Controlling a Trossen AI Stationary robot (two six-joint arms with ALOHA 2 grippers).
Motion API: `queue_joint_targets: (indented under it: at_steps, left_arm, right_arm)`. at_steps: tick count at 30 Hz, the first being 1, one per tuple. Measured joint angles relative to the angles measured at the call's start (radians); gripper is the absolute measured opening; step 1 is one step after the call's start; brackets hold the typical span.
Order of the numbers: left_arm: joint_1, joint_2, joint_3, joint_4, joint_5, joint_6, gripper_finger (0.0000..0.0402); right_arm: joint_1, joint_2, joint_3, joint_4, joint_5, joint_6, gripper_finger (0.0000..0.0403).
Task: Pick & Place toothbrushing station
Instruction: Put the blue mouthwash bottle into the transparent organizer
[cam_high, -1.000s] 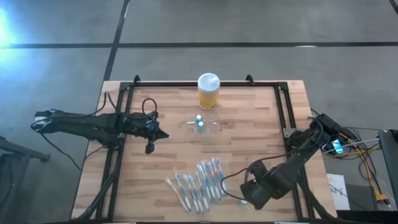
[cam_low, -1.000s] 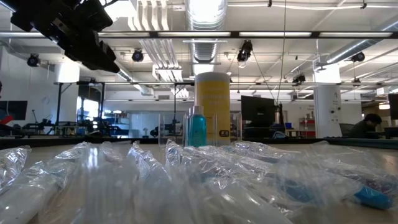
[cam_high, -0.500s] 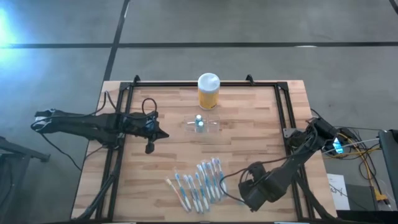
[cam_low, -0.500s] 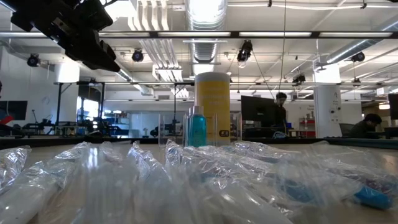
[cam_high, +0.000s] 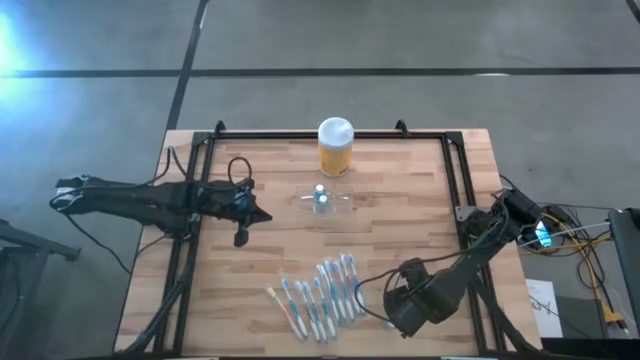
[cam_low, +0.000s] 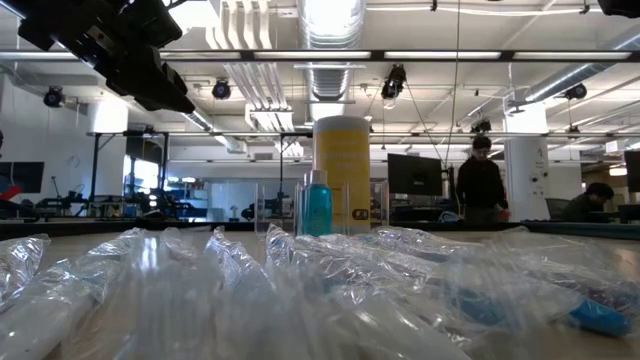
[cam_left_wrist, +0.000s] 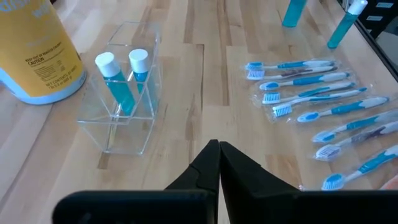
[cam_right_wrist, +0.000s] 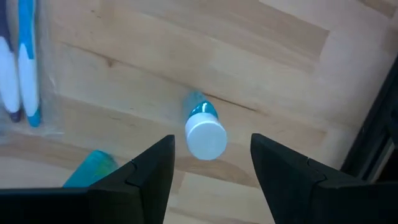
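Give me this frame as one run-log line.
left gripper: shut, idle, table's left | right gripper: open above upright blue tube | clear holder: two tubes inside | wrapped toothbrushes: untouched

I see open wood across desk (cam_high: 250, 270) left half, past left gripper (cam_high: 262, 216), its fingers pressed together. Yellow jar (cam_high: 335, 147) blocks far edge centre; toothbrushing station (cam_high: 325, 198) sits just before it, narrow gap between. Wrapped toothbrushes (cam_high: 318, 290) crowd near edge centre. Right gripper (cam_right_wrist: 211, 155) hangs wide apart over upright blue bottle (cam_right_wrist: 203, 129) near right near corner; second bottle (cam_right_wrist: 88, 168) stands beside.
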Motion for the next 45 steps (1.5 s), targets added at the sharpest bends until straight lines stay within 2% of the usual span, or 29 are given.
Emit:
queue_joint_targets:
  at_steps: [25, 32, 42, 45]
  left_arm:
    - [0.0, 0.0, -0.002, 0.0, 0.0, -0.001, 0.0016]
    - [0.0, 0.0, -0.002, 0.0, 0.0, 0.0, 0.0017]
    - [0.0, 0.0, -0.002, 0.0, 0.0, 0.0, 0.0014]
    - [0.0, 0.0, -0.002, 0.0, 0.0, 0.0, 0.0014]
  right_arm:
    - [-0.003, 0.0, -0.038, 0.041, 0.008, -0.02, 0.0157]
    - [-0.005, 0.0, -0.068, 0.101, 0.006, -0.031, 0.0143]
    - [-0.01, 0.0, -0.079, 0.132, 0.005, -0.087, 0.0091]
    - [-0.009, -0.001, -0.078, 0.13, 0.006, -0.107, 0.0089]
